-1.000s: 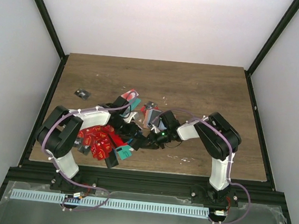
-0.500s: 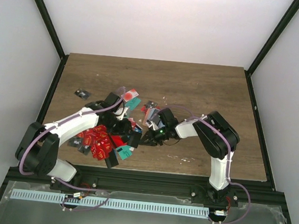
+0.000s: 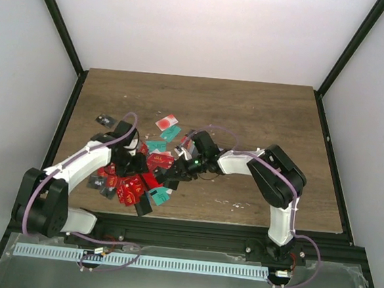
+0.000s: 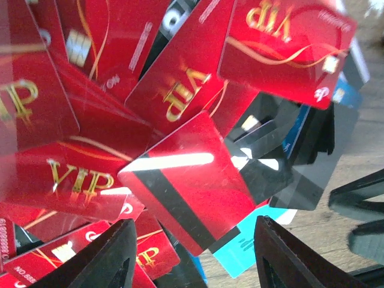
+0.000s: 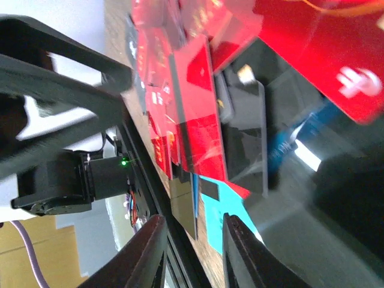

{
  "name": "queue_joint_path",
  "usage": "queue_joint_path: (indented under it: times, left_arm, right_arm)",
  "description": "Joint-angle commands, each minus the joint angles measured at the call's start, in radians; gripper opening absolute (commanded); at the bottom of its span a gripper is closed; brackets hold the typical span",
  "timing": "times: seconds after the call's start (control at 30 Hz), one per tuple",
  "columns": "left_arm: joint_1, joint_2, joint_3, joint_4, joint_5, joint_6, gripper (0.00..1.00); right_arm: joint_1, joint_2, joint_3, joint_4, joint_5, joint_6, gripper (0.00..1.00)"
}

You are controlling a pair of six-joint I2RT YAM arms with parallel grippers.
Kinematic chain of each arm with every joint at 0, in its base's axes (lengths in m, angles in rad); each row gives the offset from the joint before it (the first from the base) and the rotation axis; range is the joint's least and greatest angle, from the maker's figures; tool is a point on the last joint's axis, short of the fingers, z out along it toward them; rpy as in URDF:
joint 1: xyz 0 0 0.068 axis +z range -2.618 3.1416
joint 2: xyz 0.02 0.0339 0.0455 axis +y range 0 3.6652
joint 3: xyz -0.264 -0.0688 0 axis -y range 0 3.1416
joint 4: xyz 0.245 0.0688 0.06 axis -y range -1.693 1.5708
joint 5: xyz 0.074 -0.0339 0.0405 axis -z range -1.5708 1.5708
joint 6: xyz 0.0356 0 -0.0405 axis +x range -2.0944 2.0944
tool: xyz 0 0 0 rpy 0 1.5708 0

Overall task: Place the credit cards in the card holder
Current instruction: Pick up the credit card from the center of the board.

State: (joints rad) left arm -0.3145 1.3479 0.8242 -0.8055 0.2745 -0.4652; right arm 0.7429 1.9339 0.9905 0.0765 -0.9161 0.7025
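Note:
The credit cards lie in a loose pile (image 3: 134, 179) at the table's near left, mostly red, with some teal and black ones. A white card with a red spot (image 3: 167, 122) lies behind the pile. My left gripper (image 3: 136, 160) is open and empty over the pile; in the left wrist view (image 4: 192, 258) a red card with a black stripe (image 4: 192, 186) lies between its fingers. My right gripper (image 3: 174, 175) is open and empty at the pile's right edge, just above a teal card (image 5: 222, 210). The salmon-pink card holder does not show in any view.
A small black card (image 3: 104, 119) lies alone at the back left. White scraps (image 3: 237, 204) dot the wood near the front right. The black frame rail (image 3: 184, 228) runs along the near edge. The two arms are close together over the pile.
My left arm has swung left, so its gripper now sits over the pile's left part. My right gripper has moved left into the pile's right edge. The white card is uncovered.

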Motion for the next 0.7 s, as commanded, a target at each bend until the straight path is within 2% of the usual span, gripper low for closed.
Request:
queue_joint_path:
  times: [0.0,0.37,0.57,0.67]
  left_arm:
    - [0.001,-0.010,-0.045,0.020,0.029,-0.022,0.52]
    - [0.010,0.084,-0.053,0.076,-0.038,-0.066,0.21]
    - [0.011,0.143,-0.052,0.090,-0.077,-0.067,0.12]
    - [0.010,0.176,-0.053,0.077,-0.088,-0.078,0.04]
  right_arm:
    - [0.023,0.049,0.096,0.000,-0.005,0.012,0.30]
    - [0.050,0.171,0.222,-0.062,0.009,-0.003,0.34]
    - [0.055,0.206,0.259,-0.093,0.004,-0.019,0.35]
    - [0.058,0.222,0.276,-0.103,0.003,-0.022,0.36]
